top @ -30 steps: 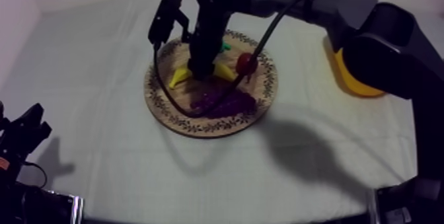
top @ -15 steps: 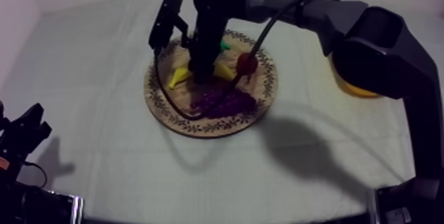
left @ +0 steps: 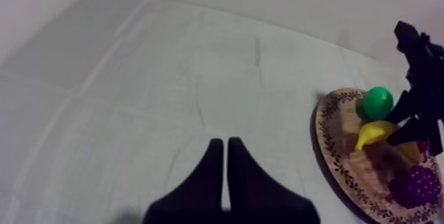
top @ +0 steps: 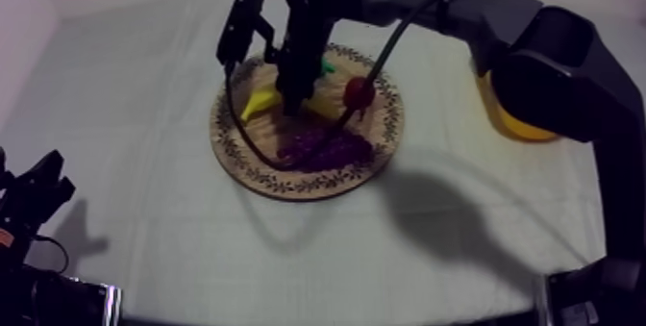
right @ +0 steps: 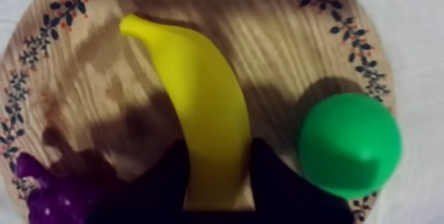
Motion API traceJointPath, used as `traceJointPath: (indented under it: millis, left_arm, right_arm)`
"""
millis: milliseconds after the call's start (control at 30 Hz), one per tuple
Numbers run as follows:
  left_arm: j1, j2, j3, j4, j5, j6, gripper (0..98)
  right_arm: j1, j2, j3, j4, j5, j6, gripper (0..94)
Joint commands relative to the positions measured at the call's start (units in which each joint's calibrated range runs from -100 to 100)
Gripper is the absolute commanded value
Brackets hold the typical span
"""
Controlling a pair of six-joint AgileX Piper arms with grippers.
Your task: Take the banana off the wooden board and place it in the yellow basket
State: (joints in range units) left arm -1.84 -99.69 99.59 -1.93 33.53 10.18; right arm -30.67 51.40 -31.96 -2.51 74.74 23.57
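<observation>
Under right gripper [top: 291,97], banana [top: 254,106] half hidden

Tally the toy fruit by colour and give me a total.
Yellow: 1, the banana
Green: 1, the pear
Purple: 1, the bunch of grapes
Red: 1, the small red fruit
Total: 4

The banana [right: 208,127] and basket [top: 519,123] are yellow, the pear [right: 349,144] green, the grapes [top: 322,147] purple. The brown board [right: 86,68] has a rim of dark leaves with red dots.
</observation>
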Motion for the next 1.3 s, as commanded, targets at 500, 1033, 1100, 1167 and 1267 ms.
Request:
traceJointPath:
  millis: [500,1033,1100,1167,1267]
  left_arm:
    - [-0.01,-0.05,-0.04,0.0,0.02,0.01,0.0]
    - [-0.01,-0.05,-0.04,0.0,0.02,0.01,0.0]
    - [-0.01,-0.05,-0.04,0.0,0.02,0.01,0.0]
    - [-0.01,-0.05,-0.04,0.0,0.02,0.01,0.0]
    - [-0.01,-0.05,-0.04,0.0,0.02,0.01,0.0]
  right_arm:
    - [4.51,-21.7,7.19,3.26,1.29,-1.8,27.5]
    - [17.81,-41.39,21.87,10.78,-4.7,-9.12,26.8]
    - [19.6,-43.02,23.79,11.14,-4.61,-10.11,26.8]
    - [21.4,-44.51,25.62,11.37,-4.42,-11.07,26.8]
    - [24.0,-46.54,28.71,11.77,-4.2,-12.53,26.8]
